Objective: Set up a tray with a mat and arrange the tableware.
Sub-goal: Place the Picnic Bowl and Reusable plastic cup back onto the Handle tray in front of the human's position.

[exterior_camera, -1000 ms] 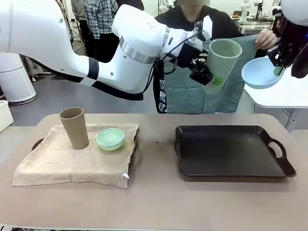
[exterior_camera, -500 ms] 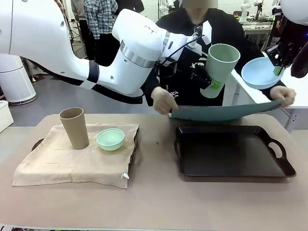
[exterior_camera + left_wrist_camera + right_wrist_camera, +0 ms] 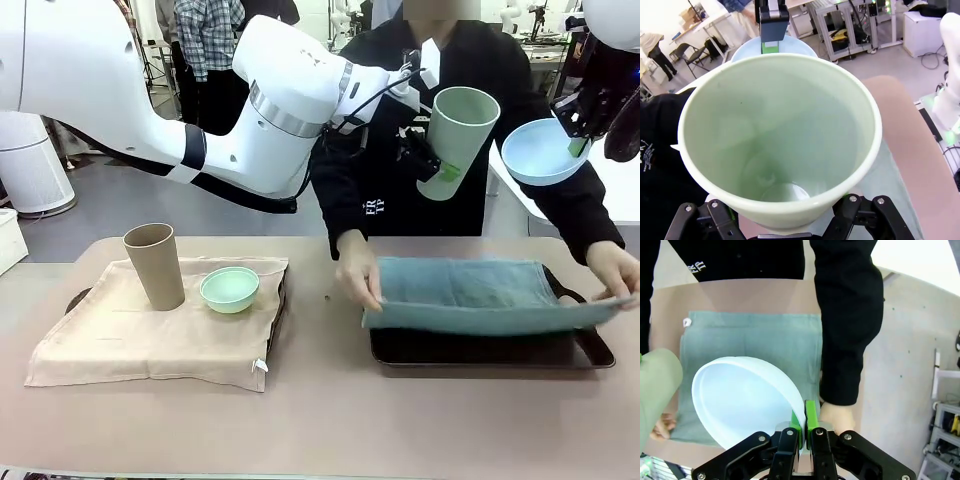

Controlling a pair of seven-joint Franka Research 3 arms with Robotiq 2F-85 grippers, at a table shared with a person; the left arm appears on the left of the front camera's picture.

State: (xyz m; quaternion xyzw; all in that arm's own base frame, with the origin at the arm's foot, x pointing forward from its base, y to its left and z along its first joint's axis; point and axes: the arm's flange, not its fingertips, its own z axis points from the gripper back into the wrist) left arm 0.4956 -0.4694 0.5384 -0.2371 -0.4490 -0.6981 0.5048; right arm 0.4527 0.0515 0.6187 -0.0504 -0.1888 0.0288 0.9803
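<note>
My left gripper (image 3: 440,172) is shut on a pale green cup (image 3: 457,135) and holds it high above the table; the left wrist view looks into the cup (image 3: 775,140) from above. High at the right, my right gripper (image 3: 578,146) is shut on the rim of a light blue bowl (image 3: 538,152), which is tilted (image 3: 740,400). Below, a person's hands (image 3: 355,270) lay a teal mat (image 3: 470,290) over the black tray (image 3: 590,347). At the left, a tan cup (image 3: 155,265) and a mint bowl (image 3: 229,288) stand on a beige mat (image 3: 130,335).
The beige mat covers a second tray, whose dark edge (image 3: 78,297) shows at the left. The person stands at the far side of the table with a sleeve (image 3: 845,325) reaching over the teal mat (image 3: 765,335). Bare tabletop (image 3: 320,420) lies along the front.
The person has brought the teal mat down from in front of the chest and spread it over the black tray. Both arms have held still with the cup and bowl.
</note>
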